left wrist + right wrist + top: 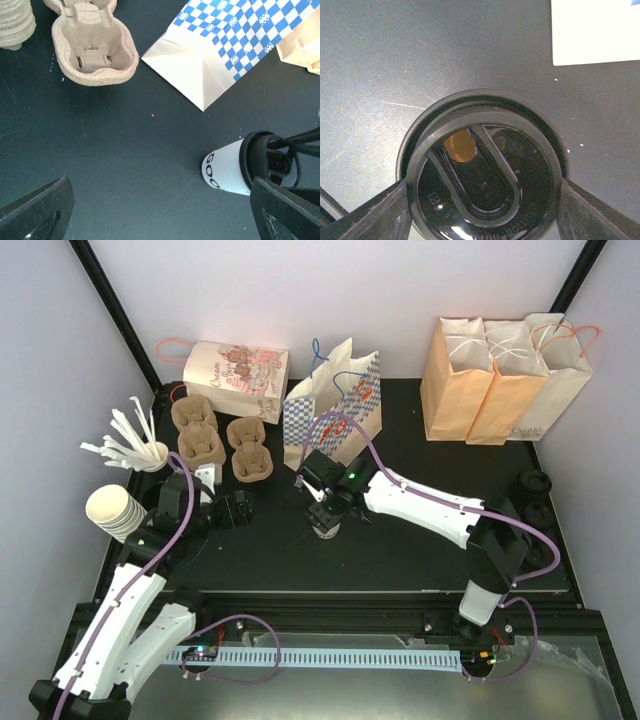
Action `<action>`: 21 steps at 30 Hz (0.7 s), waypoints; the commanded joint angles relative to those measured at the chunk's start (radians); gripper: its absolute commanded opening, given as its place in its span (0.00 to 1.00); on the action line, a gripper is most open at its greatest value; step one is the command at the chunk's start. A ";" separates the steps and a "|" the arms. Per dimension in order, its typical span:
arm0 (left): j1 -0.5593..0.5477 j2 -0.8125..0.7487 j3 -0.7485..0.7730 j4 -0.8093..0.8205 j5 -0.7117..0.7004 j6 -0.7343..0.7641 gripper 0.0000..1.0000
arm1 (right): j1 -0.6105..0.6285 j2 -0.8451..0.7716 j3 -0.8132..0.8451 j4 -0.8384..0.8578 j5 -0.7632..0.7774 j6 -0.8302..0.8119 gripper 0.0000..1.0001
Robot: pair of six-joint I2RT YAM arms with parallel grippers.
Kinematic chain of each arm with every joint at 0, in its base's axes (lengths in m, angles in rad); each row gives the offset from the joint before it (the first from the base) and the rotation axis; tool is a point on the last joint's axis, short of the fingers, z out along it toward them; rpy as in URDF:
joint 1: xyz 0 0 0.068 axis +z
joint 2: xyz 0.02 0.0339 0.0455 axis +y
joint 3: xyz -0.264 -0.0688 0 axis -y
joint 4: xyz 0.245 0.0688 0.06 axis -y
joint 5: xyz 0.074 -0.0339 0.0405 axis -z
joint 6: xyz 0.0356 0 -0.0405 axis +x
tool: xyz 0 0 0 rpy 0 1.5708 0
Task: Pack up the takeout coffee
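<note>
Right gripper (325, 517) is seen lowered over a cup (227, 167) near the middle of the table (400, 550). In the right wrist view its fingers (385, 215) stand on either side of the black lid (482, 175), at or just beside the rim; whether they are pressing the lid cannot be told, so the grip is left undecided. The cup stands upright on the table, white with black printing on its side, and an opening in the lid shows amber.

Left gripper (237, 508) is held above the table at the left, its jaws spread wide with nothing between them. In the left wrist view the cup is seen ahead of it and well apart.

A checked bag (335, 410) stands behind the cup, toward the rear edge. Carriers (215, 440) lie near the rear left corner, in front of a printed bag (237, 380). Plain cups (112, 512) are stacked at the left edge, beside a cup of white utensils (130, 440). Three paper bags (500, 380) stand at the rear right corner.
</note>
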 commanded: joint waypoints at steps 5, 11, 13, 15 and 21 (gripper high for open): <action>0.008 -0.009 -0.011 0.019 0.035 0.014 0.99 | -0.109 -0.148 -0.044 0.020 0.114 -0.017 0.71; 0.008 -0.029 -0.027 0.022 0.036 0.009 0.99 | -0.338 -0.179 -0.068 0.050 0.063 -0.046 0.71; 0.008 -0.036 -0.039 0.041 0.049 -0.001 0.99 | -0.401 -0.151 -0.042 0.060 0.027 -0.037 0.70; 0.008 -0.036 -0.044 0.051 0.068 -0.009 0.99 | -0.440 -0.115 -0.022 0.076 0.017 -0.032 0.70; 0.008 -0.035 -0.037 0.050 0.088 -0.010 0.99 | -0.493 -0.006 0.013 0.098 0.006 -0.030 0.70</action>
